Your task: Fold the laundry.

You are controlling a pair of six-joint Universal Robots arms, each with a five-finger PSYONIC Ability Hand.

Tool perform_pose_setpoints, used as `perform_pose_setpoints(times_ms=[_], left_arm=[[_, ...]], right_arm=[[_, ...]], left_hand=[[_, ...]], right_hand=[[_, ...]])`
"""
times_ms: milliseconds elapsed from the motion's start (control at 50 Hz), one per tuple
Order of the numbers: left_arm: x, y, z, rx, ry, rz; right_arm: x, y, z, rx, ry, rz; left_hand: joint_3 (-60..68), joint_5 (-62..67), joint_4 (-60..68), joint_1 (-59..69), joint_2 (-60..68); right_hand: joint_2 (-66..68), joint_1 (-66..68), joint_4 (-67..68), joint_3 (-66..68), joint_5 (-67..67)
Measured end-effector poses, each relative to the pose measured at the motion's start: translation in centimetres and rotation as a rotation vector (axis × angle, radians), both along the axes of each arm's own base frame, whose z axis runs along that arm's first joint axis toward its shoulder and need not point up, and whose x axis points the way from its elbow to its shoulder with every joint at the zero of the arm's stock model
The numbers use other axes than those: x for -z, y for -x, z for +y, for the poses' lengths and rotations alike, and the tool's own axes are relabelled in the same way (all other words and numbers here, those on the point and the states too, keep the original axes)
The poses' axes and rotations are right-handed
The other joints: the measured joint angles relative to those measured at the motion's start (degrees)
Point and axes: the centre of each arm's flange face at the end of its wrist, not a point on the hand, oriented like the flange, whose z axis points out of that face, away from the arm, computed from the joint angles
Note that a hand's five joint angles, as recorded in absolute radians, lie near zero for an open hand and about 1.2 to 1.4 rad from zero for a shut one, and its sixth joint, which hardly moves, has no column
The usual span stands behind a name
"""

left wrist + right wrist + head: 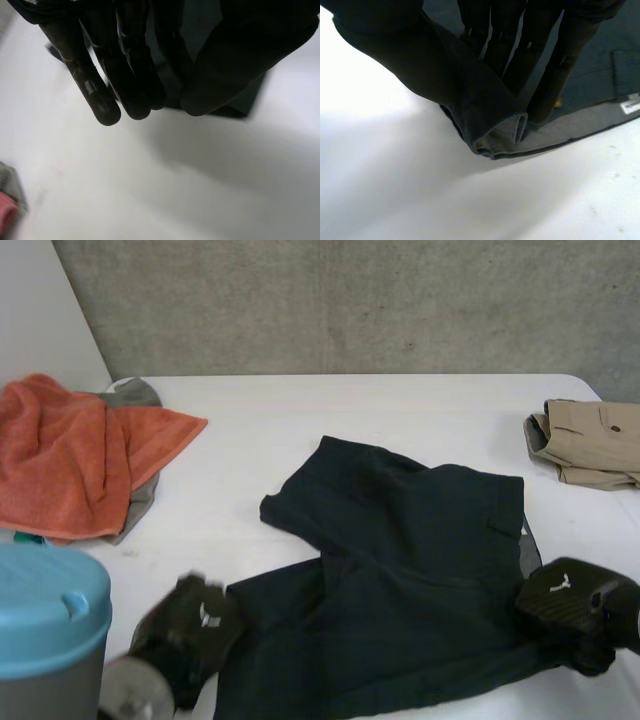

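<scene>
Dark trousers (pixel 400 570) lie rumpled mid-table (pixel 300 420), the right hand (pixel 575 605) pinching their near edge between thumb and fingers, seemingly to lift it for a fold, while the left hand (pixel 190 630) hovers loose-fingered and empty beside the opposite edge.

Dark trousers (pixel 600 95), edge pinched — right hand (pixel 385 50)

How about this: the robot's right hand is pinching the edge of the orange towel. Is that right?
No. The right hand is pinching the edge of the dark pants, not the towel, as the right wrist view shows. In the head view the towel lies apart from that hand.
</scene>
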Motion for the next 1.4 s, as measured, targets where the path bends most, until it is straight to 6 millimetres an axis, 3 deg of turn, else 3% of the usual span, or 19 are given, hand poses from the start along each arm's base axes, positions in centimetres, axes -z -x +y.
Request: perform_pose_setpoints(times_ms=[120, 140, 200, 240, 320, 420, 500, 660, 840, 1100, 1180, 1260, 1400], left_arm=[[-1.7, 2.9, -3.4, -0.004, 0.164, 0.150], [-2.1, 4.1, -4.7, -0.004, 0.219, 0.197], [-2.5, 6.2, -7.0, 0.000, 0.297, 0.266], [-2.5, 7.3, -8.0, 0.004, 0.325, 0.293], [-2.6, 9.0, -9.2, 0.013, 0.353, 0.329], [-3.4, 10.5, -9.9, 0.020, 0.370, 0.370], [-3.7, 11.2, -9.4, 0.016, 0.329, 0.406], [-2.5, 10.4, -6.0, -0.038, 0.073, 0.415], [-0.5, 8.1, -4.0, -0.147, -0.139, 0.352], [2.9, 7.7, -5.5, -0.190, -0.133, 0.330], [4.0, 7.9, -5.8, -0.195, -0.145, 0.311], [4.4, 8.2, -6.2, -0.196, -0.146, 0.308], [3.9, 8.6, -7.2, -0.180, -0.112, 0.299]], right_arm=[[0.1, 0.0, -2.0, 0.063, 0.089, -0.048], [0.1, 0.0, -2.2, 0.068, 0.095, -0.053], [0.2, -0.1, -4.3, 0.134, 0.152, -0.115], [0.2, -0.1, -5.3, 0.159, 0.181, -0.143], [0.1, -0.2, -7.5, 0.202, 0.238, -0.198], [0.6, -0.8, -10.0, 0.236, 0.263, -0.249], [1.4, -1.8, -10.9, 0.239, 0.239, -0.258], [2.5, -2.6, -10.2, 0.228, 0.189, -0.251], [1.7, -2.4, -9.3, 0.220, 0.205, -0.250], [0.8, -2.5, -7.8, 0.188, 0.217, -0.279], [0.5, -2.6, -7.6, 0.180, 0.223, -0.288], [0.3, -2.6, -7.6, 0.178, 0.228, -0.291], [0.1, -2.7, -7.8, 0.179, 0.238, -0.293]], left_hand=[[0.0, 0.0, 0.0, 0.0, 0.0], [0.0, 0.0, 0.0, 0.0, 0.0], [-0.1, 0.0, -0.1, 0.0, -0.1], [-11.4, -10.7, -11.7, -11.4, -12.4], [-29.4, -28.9, -30.2, -28.8, -30.1], [-32.8, -32.3, -33.3, -29.7, -33.1], [-34.3, -33.9, -34.9, -31.5, -34.6], [-40.2, -39.9, -41.1, -37.7, -40.5], [-40.3, -40.0, -41.2, -37.7, -40.6], [-38.3, -37.3, -38.5, -35.1, -38.5], [-6.9, -6.2, -6.9, -1.9, -6.8], [-0.3, -2.1, -0.4, -0.4, -0.4], [-0.2, -2.1, -0.2, -0.4, -0.2]], right_hand=[[0.0, 0.0, 0.0, 0.0, 0.0], [0.0, 0.0, 0.0, 0.0, 0.0], [0.0, 0.0, 0.0, 0.0, 0.1], [0.0, 0.0, 0.0, 0.0, 0.1], [0.0, 0.0, 0.0, 0.0, 0.1], [0.0, 0.0, 0.0, 0.0, 0.3], [0.0, 0.0, 0.0, 0.0, 0.5], [0.0, 0.0, 0.0, 0.0, 0.6], [0.0, 0.0, 0.0, 0.0, 0.6], [0.0, 0.0, 0.0, 0.0, 0.6], [0.0, 0.0, 0.0, 0.0, 0.6], [0.0, 0.0, 0.0, 0.0, 0.6], [0.0, 0.0, 0.0, 0.0, 0.6]])
